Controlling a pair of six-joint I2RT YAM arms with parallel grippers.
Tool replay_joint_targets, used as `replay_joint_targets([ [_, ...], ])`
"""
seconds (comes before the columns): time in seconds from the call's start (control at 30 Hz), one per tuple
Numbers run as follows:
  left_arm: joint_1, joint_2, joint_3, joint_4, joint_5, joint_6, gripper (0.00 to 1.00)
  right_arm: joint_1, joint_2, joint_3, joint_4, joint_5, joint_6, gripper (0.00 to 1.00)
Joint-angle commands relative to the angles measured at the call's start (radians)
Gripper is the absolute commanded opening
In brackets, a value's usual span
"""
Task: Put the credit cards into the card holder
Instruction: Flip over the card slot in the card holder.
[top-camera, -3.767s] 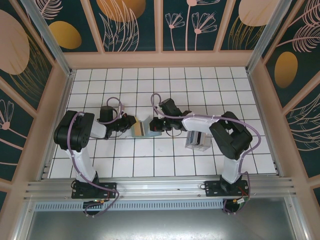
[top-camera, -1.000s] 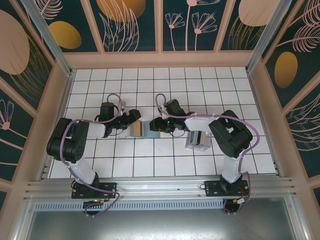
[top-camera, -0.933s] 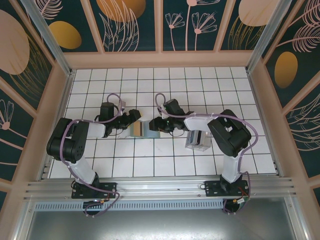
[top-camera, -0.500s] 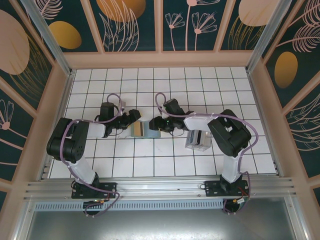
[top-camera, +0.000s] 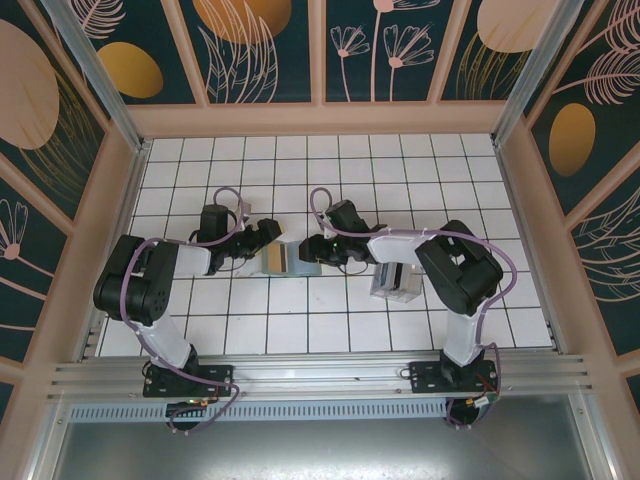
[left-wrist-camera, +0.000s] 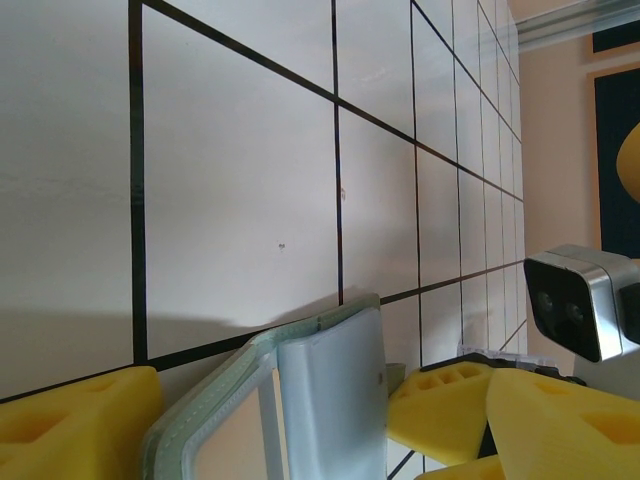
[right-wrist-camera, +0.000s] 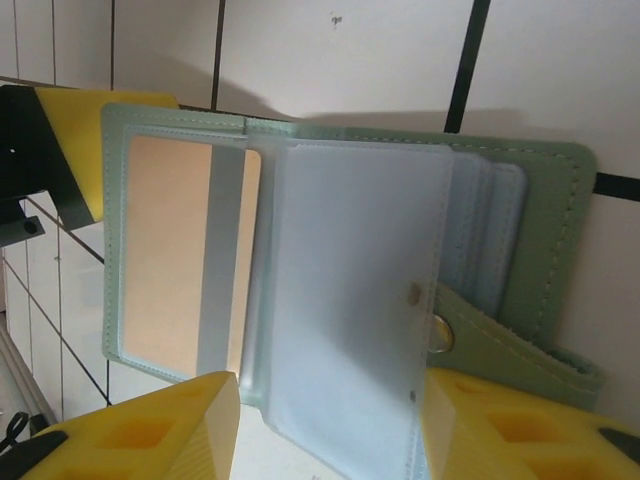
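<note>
Left side first: my left claw (top-camera: 262, 236) is down at the far left corner of the card holder (top-camera: 283, 260) with its fingers spread wide. On its wrist cam the holder's stitched edge sits right against 1 yellow finger (left-wrist-camera: 80, 420). Bracing it or actually squeezing it? Honestly can't tell.

The card holder sits open on the tiled table (top-camera: 300, 330), between my 2 claws. On the right wrist cam, 1 tan card (right-wrist-camera: 165, 250) is already tucked into the window pocket on the left half. The cloudy plastic sleeves (right-wrist-camera: 350, 300) lie over the right half, and the snap tab (right-wrist-camera: 490, 350) pokes out bottom right.

My right claw (right-wrist-camera: 330, 382) straddles that sleeve leaf, 1 finger on each side, jaws partway apart. Pinching or just hovering, can't tell either. It's a sleeve between them, not a card.

Further right, under my right arm, there's a see-through box (top-camera: 396, 285); can't make out what's in it.

My read: 1 card is in, and I'm at the finding-an-empty-sleeve step. The next move needs a fresh card picked up by its thin edge and lined up square with a sleeve mouth while the left claw steadies the cover. Those sleeves look floppy, so a crooked entry would probably just buckle them.
</note>
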Motion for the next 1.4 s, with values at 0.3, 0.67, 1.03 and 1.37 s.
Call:
replay_joint_targets([
  [0.3,0.01,0.049,-0.034,-0.059,-0.01,-0.042,0.87,0.029,0.049,0.079,0.101,-0.148,-0.008,0.42],
  [0.67,0.053,0.074,-0.001,-0.057,0.056,-0.056,0.87,0.12,0.117,0.134,0.217,-0.236,-0.037,0.47],
  [1.03,-0.011,0.108,0.036,-0.261,-0.044,0.077,0.66,0.024,-0.196,-0.056,0.154,-0.062,-0.097,0.51],
  [1.37,-0.037,0.119,0.03,-0.283,-0.072,0.081,0.57,-0.042,-0.577,0.005,-0.572,0.754,0.026,0.67],
])
